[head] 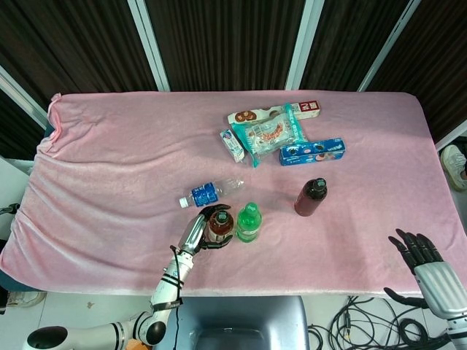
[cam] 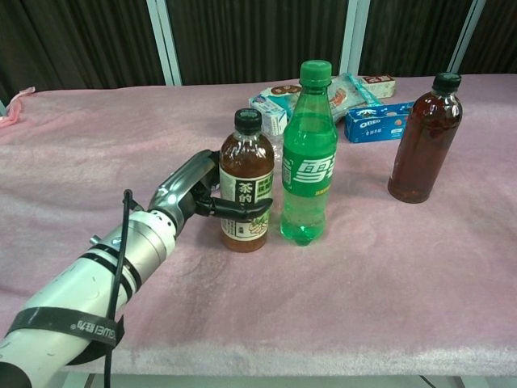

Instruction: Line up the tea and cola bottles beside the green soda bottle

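Left hand: fingers wrapped around the tea bottle, which stands upright just left of the green soda bottle, apparently being settled into line.
Cola bottle: upright, well apart to the right, not yet lined up.
Right hand: empty, fingers spread, at the counter's near edge.

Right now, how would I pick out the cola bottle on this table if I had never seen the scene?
On the pink-covered table, look right of the green soda bottle near the front edge. The cola bottle stands upright alone there, apart from it, in front of the blue snack box. Unlike its neighbours, it has dark reddish-brown liquid, a black cap and no label.
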`<state>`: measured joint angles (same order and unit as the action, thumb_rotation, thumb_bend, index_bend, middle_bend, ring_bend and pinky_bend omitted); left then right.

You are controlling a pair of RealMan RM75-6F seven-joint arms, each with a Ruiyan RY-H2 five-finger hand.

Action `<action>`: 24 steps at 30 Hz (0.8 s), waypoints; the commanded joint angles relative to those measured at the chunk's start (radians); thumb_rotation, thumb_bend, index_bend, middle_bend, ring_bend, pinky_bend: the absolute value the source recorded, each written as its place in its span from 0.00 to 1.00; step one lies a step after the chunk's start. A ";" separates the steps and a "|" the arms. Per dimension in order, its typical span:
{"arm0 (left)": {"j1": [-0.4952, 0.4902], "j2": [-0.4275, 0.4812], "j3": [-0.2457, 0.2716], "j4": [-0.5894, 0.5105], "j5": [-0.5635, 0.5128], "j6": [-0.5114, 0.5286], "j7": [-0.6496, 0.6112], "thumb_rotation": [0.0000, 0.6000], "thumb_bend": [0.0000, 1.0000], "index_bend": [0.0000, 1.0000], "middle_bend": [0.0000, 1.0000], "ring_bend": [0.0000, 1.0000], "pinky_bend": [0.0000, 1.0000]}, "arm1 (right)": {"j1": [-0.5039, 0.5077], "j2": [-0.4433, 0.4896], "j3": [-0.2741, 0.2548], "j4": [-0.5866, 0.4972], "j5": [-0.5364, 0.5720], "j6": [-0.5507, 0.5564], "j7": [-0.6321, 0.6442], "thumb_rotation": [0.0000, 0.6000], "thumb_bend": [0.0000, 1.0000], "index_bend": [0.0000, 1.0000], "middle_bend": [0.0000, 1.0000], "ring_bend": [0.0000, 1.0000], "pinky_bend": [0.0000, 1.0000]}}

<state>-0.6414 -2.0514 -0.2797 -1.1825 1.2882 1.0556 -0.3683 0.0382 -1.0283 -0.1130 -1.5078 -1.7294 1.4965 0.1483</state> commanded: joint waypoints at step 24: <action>0.107 0.229 0.149 -0.230 0.164 0.145 0.020 1.00 0.29 0.00 0.00 0.00 0.01 | 0.006 -0.016 0.008 -0.011 0.007 -0.013 -0.034 1.00 0.30 0.00 0.00 0.00 0.10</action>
<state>-0.5489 -1.8478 -0.1454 -1.3951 1.4343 1.1810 -0.3498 0.0439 -1.0450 -0.1059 -1.5187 -1.7239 1.4841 0.1134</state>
